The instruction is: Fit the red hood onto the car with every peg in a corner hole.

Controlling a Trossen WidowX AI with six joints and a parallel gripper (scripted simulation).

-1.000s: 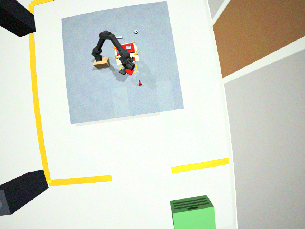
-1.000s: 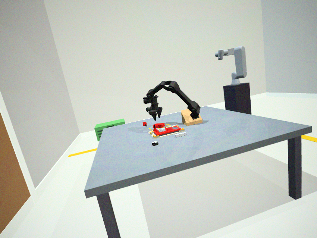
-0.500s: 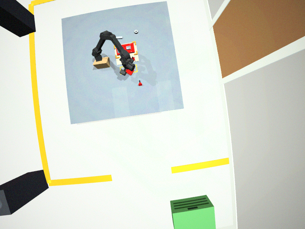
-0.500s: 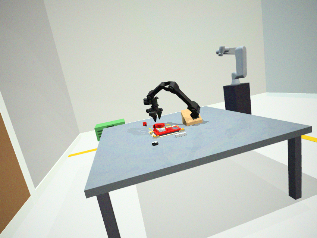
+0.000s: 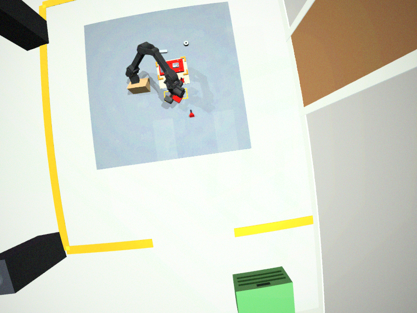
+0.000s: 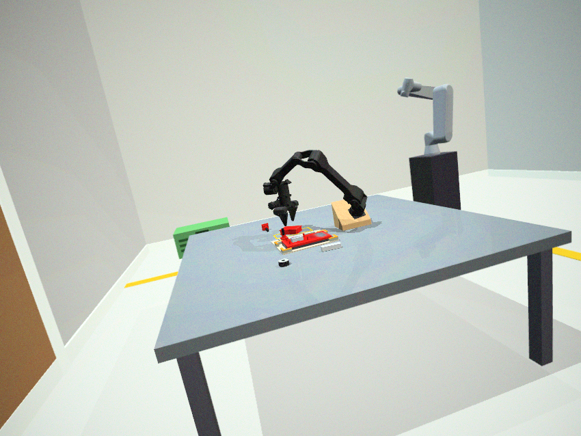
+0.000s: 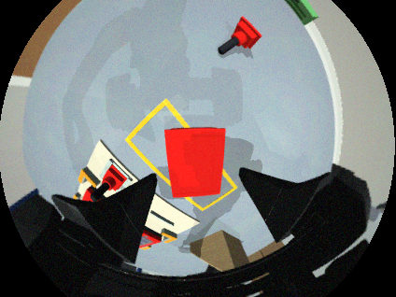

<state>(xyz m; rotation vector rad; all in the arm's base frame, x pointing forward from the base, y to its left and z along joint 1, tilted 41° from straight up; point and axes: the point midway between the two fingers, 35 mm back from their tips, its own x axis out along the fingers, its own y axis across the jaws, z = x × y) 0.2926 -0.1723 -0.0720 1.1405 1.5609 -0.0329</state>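
The red hood (image 5: 177, 98) (image 6: 292, 229) (image 7: 196, 161) lies roof up on the table, partly over a yellow outline (image 7: 146, 120), turned relative to it. My gripper (image 6: 288, 222) (image 7: 199, 175) is open and empty. It points down above the hood, which shows between the two fingers in the wrist view, with a gap on each side. The red chassis (image 5: 170, 69) (image 6: 313, 239) sits in the cream jig (image 7: 174, 213) with orange corner stops. The pale engine block (image 5: 175, 65) (image 6: 296, 238) is on its deck. The pegs are too small to make out.
A red piece with a black stem (image 5: 191, 115) (image 6: 264, 227) (image 7: 246, 35) lies beyond the hood. A similar piece (image 7: 114, 177) stands on the jig board. A white bar (image 5: 163, 51) (image 6: 331, 247) and a small wheel (image 5: 185, 42) (image 6: 283, 262) lie past the jig. A wooden block (image 5: 139, 88) (image 7: 217, 247) is by the arm's base.
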